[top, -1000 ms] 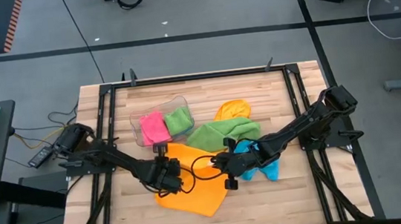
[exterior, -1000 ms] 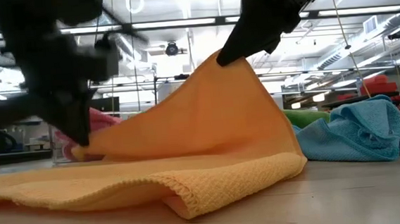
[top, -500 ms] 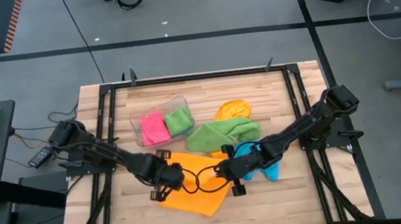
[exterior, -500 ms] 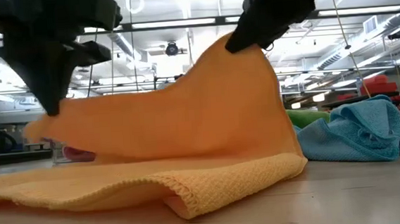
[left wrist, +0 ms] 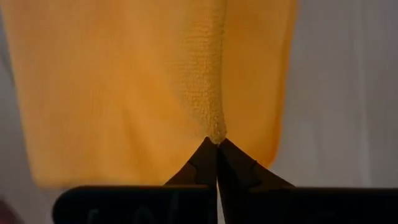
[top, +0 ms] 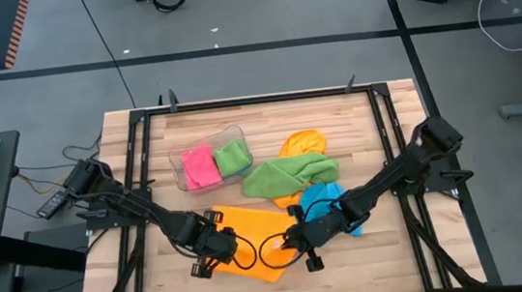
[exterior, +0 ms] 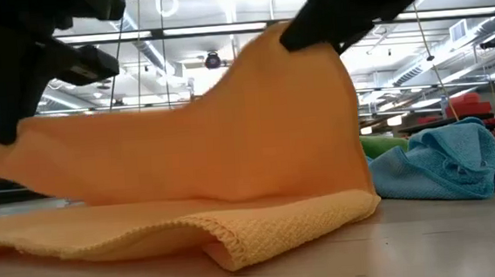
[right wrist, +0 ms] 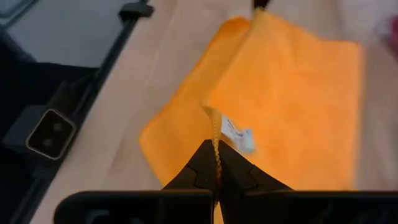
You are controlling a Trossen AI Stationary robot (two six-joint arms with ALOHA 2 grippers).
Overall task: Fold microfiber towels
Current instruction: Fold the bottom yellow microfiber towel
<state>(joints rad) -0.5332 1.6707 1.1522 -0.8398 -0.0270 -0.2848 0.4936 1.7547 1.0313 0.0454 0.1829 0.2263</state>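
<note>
two end effectors, orange towel [top: 252, 242] lifted widthwise

We note both arms stretched inward over the table's near half, left gripper [top: 207, 260] low at near left, fingers pinched tight together, right gripper [top: 303, 249] level with it to the right, fingers likewise clamped.

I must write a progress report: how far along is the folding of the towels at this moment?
Done: a pink towel and a green one lie in the clear tub. In hand: left gripper and right gripper each pinch the orange towel, lifted mid-fold. Left: the loose green towel, blue towel, second orange cloth.
</note>
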